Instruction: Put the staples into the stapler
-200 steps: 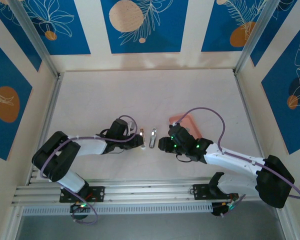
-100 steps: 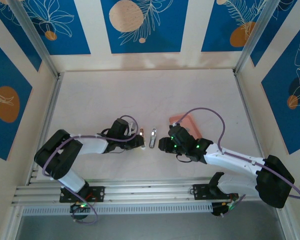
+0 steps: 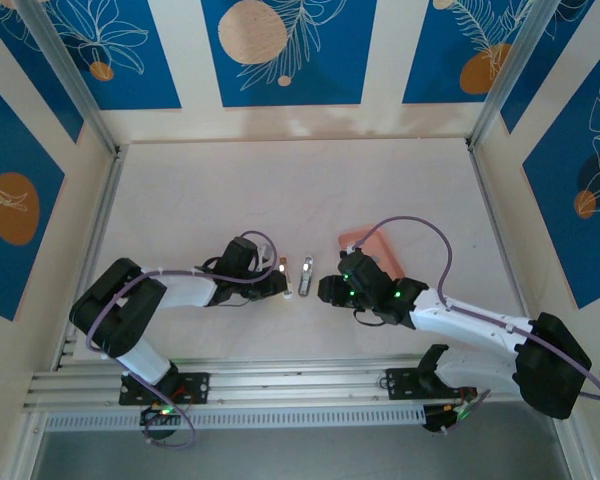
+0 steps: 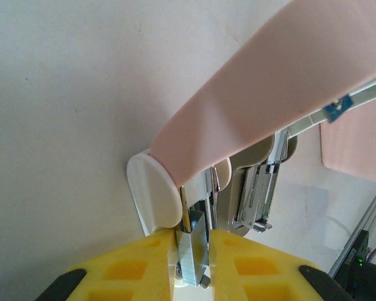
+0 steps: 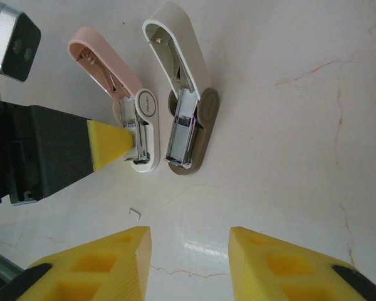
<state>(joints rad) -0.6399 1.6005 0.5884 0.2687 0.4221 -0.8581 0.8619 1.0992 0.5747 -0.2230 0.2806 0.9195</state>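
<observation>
The left gripper point(image 4: 191, 251) is closing on the staples point(image 4: 188, 237) at the open pink stapler point(image 4: 269, 94); a slight tilt could jam them.

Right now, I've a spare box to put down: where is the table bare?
Bare: the table from the back wall down to the pink tray. Crowded: the middle, where left gripper, pink stapler, beige stapler and right gripper bunch.

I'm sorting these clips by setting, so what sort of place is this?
Probably a robot test cell, not an office: a pale table boxed in by blue leaf-printed panels, with an aluminium rail along its near edge carrying the left arm and the right arm.
</observation>
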